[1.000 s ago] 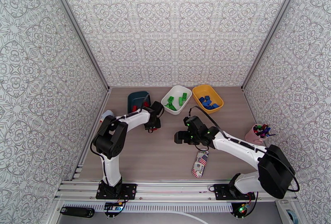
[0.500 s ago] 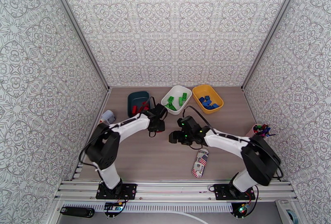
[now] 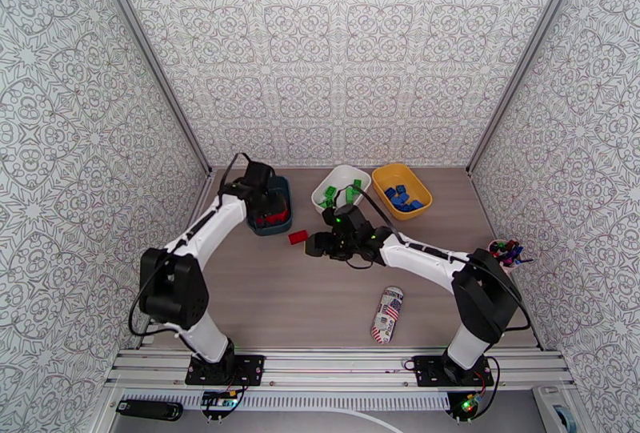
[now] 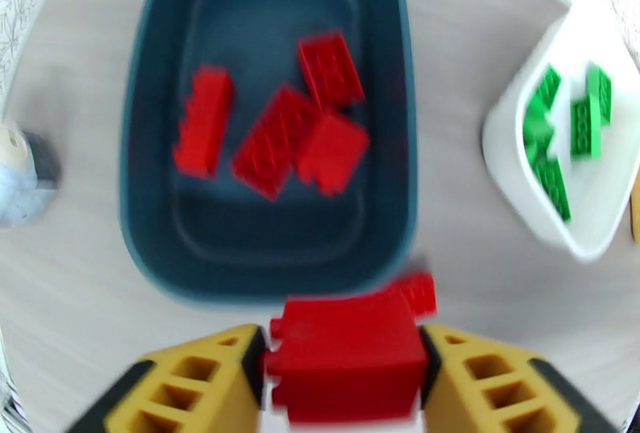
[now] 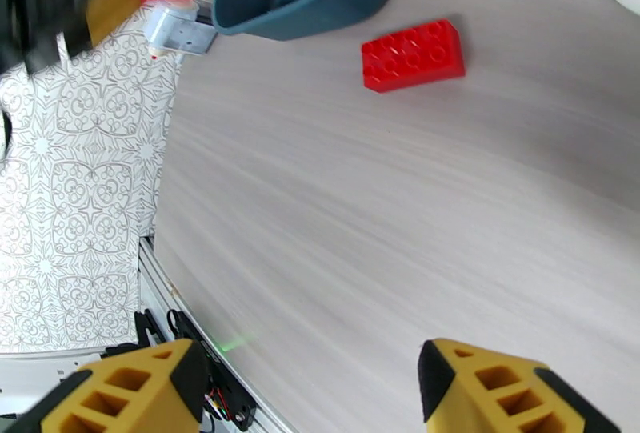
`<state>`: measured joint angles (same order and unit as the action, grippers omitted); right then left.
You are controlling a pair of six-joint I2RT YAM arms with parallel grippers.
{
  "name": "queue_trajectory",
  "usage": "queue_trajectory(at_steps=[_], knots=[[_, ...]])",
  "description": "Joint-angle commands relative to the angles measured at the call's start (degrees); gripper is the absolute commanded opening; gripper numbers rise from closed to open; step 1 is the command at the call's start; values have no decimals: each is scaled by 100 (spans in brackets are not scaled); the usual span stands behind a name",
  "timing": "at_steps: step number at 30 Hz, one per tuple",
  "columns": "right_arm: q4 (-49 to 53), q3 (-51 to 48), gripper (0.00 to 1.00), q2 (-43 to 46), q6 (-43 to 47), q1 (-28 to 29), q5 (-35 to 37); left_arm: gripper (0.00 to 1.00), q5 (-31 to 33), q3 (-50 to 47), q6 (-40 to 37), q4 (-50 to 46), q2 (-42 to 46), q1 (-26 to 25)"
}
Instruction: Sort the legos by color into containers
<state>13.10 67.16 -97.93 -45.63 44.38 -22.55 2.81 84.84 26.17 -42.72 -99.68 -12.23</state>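
Observation:
My left gripper [image 3: 269, 204] hovers over the near edge of the dark teal bin [image 4: 144, 210], shut on a red lego [image 4: 348, 350] that fills the gap between its yellow fingers [image 4: 200, 382]. Several red legos [image 4: 276, 138] lie inside that bin. Another red lego [image 3: 298, 237] [image 5: 412, 54] lies flat on the table just right of the teal bin [image 3: 258, 226]. My right gripper [image 3: 314, 245] [image 5: 308, 358] is low beside it, open, with bare table between its fingers. Green legos [image 3: 330, 198] fill the white bin [image 3: 358, 174], blue ones [image 3: 402, 197] the yellow bin [image 3: 416, 178].
A printed can [image 3: 390, 314] lies on its side near the front, right of centre. A pink cup of markers [image 3: 498, 257] stands at the right wall. A small grey-blue object [image 4: 20, 174] sits left of the teal bin. Patterned walls close in three sides.
My left arm swung back and left from mid-table to over the teal bin, carrying a red lego. A second red lego now shows on the table. My right gripper moved left toward it.

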Motion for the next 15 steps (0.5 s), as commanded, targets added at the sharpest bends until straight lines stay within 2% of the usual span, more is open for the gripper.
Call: queue_trajectory(at_steps=[1, 5, 15], knots=[[333, -128, 74, 334, 108, 0, 233, 72, -107, 355, -266, -388, -280, 13], [452, -513, 76, 665, 155, -64, 425, 82, 66, 81, -296, -267, -6, -210], [579, -1307, 78, 1230, 248, -340, 540, 90, 238, -1268, -981, 511, 963, -1284]])
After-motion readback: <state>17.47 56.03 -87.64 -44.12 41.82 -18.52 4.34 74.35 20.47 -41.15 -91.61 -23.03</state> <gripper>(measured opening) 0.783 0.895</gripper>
